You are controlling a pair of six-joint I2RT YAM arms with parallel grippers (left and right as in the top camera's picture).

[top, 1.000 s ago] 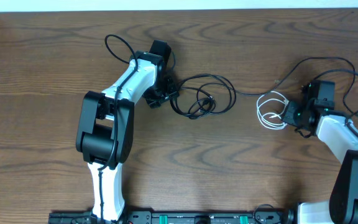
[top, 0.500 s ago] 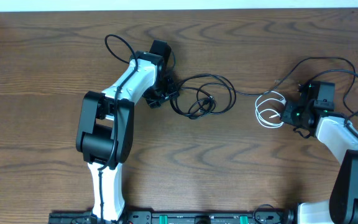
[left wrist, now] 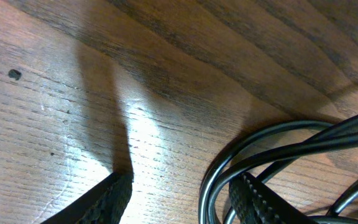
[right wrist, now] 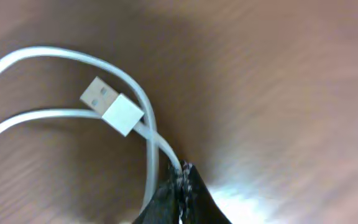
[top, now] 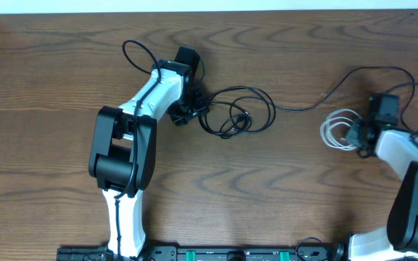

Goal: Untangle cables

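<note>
Since a second earlier, only the right side had moved, dragging the white cable (top: 330, 130) farther right, clear of the black cables (top: 234, 123). My left gripper (left wrist: 182, 196), fingers apart, straddled one of them, probably to anchor it. My right gripper (right wrist: 180, 190) pinched the white cable near its USB plug (right wrist: 112, 106). No writing showed.

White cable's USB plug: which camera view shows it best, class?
The right wrist view: the USB plug appears large, its metal end clear. Overhead shows the white cable only as a small coil, plug indistinct. The left wrist view shows black cables only.
</note>
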